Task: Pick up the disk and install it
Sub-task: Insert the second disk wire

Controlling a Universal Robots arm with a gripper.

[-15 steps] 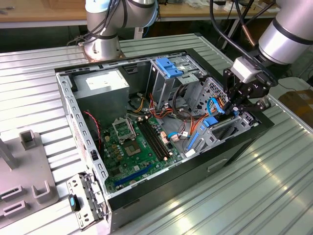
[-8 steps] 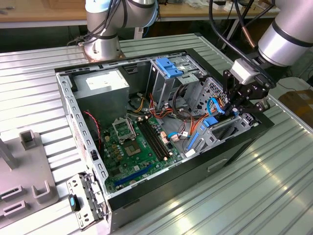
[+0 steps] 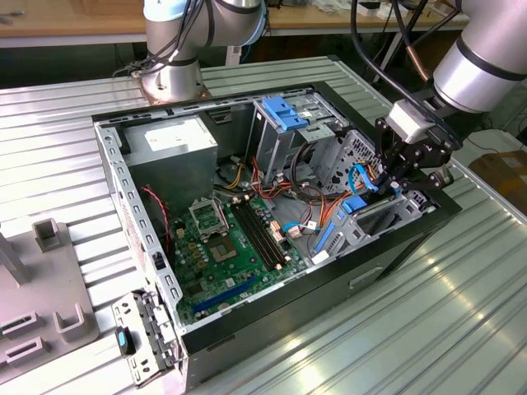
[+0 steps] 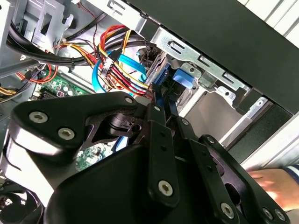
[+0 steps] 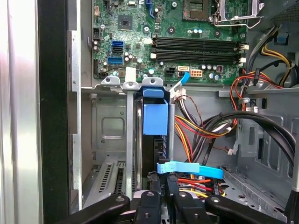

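Observation:
The disk (image 5: 154,116) stands on edge in a slot of the drive cage (image 5: 110,135) at the front of the open computer case (image 3: 272,317). Its bright blue carrier (image 4: 183,77) shows at the far end, with the dark body beneath. My gripper (image 5: 164,187) sits at the disk's near end, fingers drawn close together, and a thin blue carrier edge runs between them in the second wrist view. In the exterior view the gripper (image 3: 398,186) hangs over the cage at the case's right, just above the disk (image 3: 358,206).
Bundled coloured cables (image 5: 205,126) and a flat blue cable (image 5: 189,169) crowd the space beside the slot. The motherboard (image 3: 222,247) and power supply (image 3: 173,144) lie further in the case. A ribbed blue bracket (image 3: 284,111) tops the rear cage. A person's hand (image 4: 275,183) rests outside the case.

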